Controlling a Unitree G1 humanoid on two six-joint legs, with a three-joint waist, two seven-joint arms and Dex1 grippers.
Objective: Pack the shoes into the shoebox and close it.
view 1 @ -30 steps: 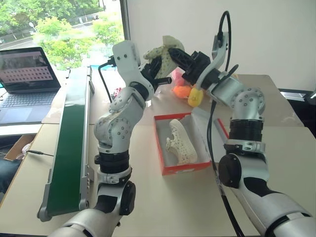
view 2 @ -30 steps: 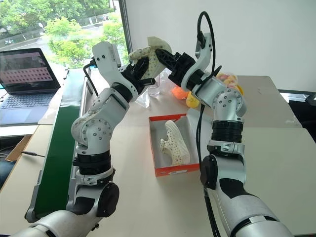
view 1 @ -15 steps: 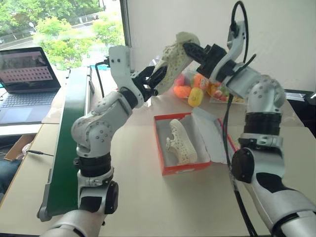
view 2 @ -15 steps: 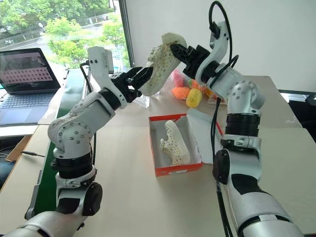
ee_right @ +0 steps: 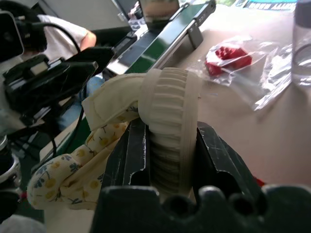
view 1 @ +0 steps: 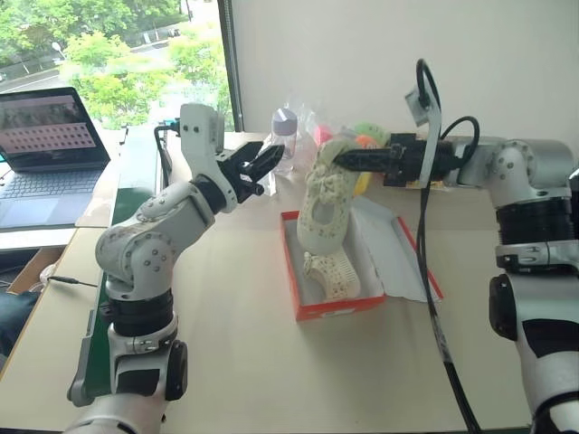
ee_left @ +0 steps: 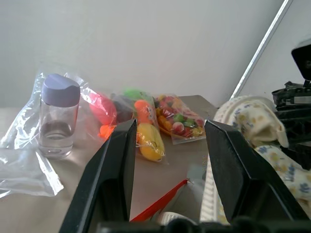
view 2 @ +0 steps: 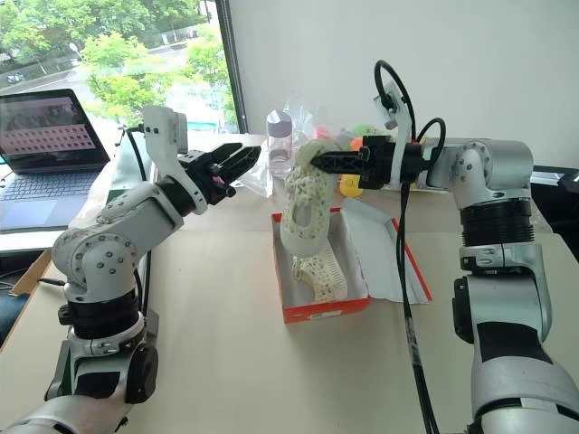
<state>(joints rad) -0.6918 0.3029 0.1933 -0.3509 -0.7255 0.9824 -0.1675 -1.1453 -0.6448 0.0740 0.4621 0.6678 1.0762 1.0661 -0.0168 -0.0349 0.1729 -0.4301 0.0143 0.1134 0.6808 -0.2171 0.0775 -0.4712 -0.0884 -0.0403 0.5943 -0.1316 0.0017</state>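
The orange-red shoebox (view 1: 327, 310) lies open on the table, its lid (view 1: 404, 262) folded out to the right. One cream perforated shoe (view 1: 335, 277) rests inside it. The second shoe (view 1: 323, 206) hangs toe-down over the box, and my right gripper (view 1: 338, 161) is shut on its heel; the right wrist view shows the heel (ee_right: 167, 111) clamped between the fingers. My left gripper (view 1: 268, 168) stands open and empty to the left of the hanging shoe, apart from it. In the left wrist view that shoe (ee_left: 252, 126) sits just beyond one finger.
A clear bottle (view 1: 285, 136) and bagged colourful toys (view 1: 364, 137) stand behind the box. A green conveyor (view 1: 131, 262) runs along the left, with a laptop (view 1: 45, 136) beyond it. A small red packet (ee_right: 228, 56) lies near the conveyor. A person (ee_right: 63, 34) sits beyond it.
My left gripper opened, let go of the shoe and drew back to the left. My right gripper swung the shoe down, so it now hangs over the box.
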